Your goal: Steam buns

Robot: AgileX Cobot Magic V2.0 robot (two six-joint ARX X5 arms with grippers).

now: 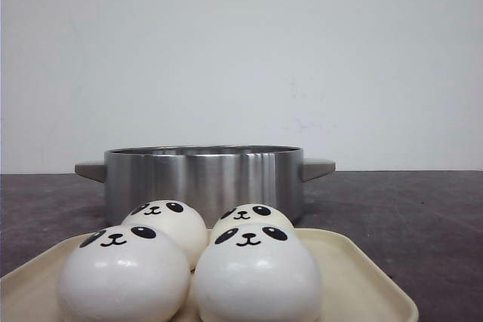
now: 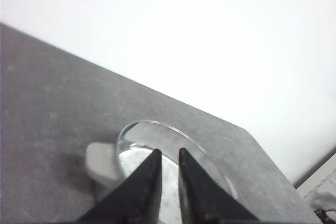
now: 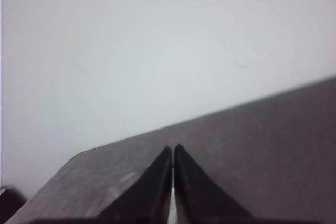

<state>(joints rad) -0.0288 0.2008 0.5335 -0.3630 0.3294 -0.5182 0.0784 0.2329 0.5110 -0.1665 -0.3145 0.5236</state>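
Several glossy white buns with black panda faces sit close together on a cream tray (image 1: 362, 280) at the near edge of the front view: two in front (image 1: 124, 277) (image 1: 256, 273) and two behind (image 1: 167, 220) (image 1: 253, 215). Neither gripper shows in the front view. In the left wrist view, my left gripper (image 2: 169, 151) hangs above the table short of a steel pot (image 2: 157, 125), its black fingers a narrow gap apart with nothing between them. My right gripper (image 3: 172, 148) is shut and empty over bare dark table.
The steel pot (image 1: 204, 175) with grey side handles (image 1: 318, 167) stands just behind the tray, its mouth open upward. The dark table (image 1: 423, 216) extends to both sides, and a plain white wall rises behind. The table's edge and a corner show in both wrist views.
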